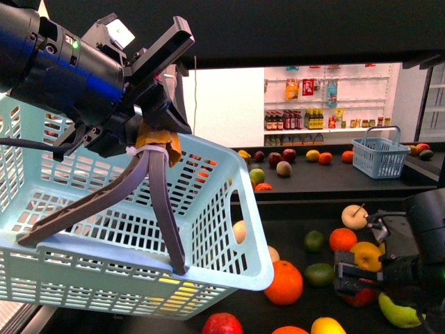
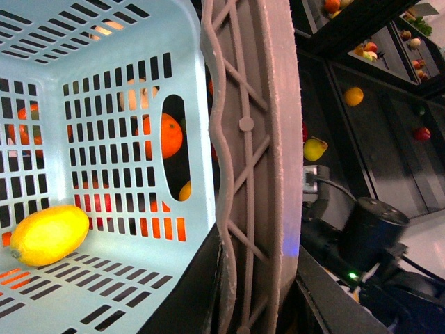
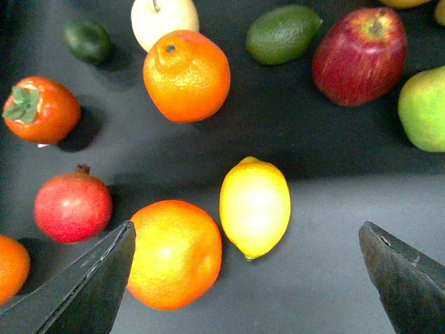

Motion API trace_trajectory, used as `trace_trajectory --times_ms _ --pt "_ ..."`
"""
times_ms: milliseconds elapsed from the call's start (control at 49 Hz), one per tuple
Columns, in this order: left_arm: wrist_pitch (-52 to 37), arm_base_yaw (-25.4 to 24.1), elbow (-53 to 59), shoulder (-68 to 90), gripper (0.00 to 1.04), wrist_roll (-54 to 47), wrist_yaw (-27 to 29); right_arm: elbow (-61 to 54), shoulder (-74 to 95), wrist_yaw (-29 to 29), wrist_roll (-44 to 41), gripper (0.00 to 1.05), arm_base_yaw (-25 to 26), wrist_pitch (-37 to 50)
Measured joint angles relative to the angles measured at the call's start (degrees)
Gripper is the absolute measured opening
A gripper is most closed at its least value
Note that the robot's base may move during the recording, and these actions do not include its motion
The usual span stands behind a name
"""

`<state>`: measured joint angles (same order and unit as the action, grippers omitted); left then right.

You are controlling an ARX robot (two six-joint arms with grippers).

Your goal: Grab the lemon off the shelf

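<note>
A bright yellow lemon lies on the black shelf tier, touching an orange. My right gripper is open above the lemon, with the lemon and the orange between its two fingers. In the front view the right gripper hangs over the fruit on the lower tier. My left gripper is shut on the grey handle of a light blue basket and holds it up at the left. Another lemon lies inside the basket.
Around the lemon lie a pomegranate, a persimmon, a second orange, a lime and a red apple. A small blue basket stands on the far tier. White store racks stand behind.
</note>
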<state>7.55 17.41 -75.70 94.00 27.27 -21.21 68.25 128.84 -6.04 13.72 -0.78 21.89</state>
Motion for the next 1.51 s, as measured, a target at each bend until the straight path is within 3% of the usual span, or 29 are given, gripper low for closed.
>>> trace_trajectory --times_ms 632,1163,1367,1509 --pt "0.0 0.0 0.0 0.0 0.17 0.0 0.0 25.4 27.2 6.9 0.6 0.97 -2.7 -9.1" --pt "0.0 0.0 0.0 0.0 0.17 0.0 0.0 30.7 30.1 7.7 0.9 0.97 -3.2 -11.8" --pt "0.0 0.0 0.0 0.0 0.17 0.0 0.0 30.7 30.1 8.0 0.8 0.72 -3.5 -12.7" --pt "0.0 0.0 0.0 0.0 0.17 0.0 0.0 30.6 30.1 8.1 0.8 0.7 -3.6 -12.7"
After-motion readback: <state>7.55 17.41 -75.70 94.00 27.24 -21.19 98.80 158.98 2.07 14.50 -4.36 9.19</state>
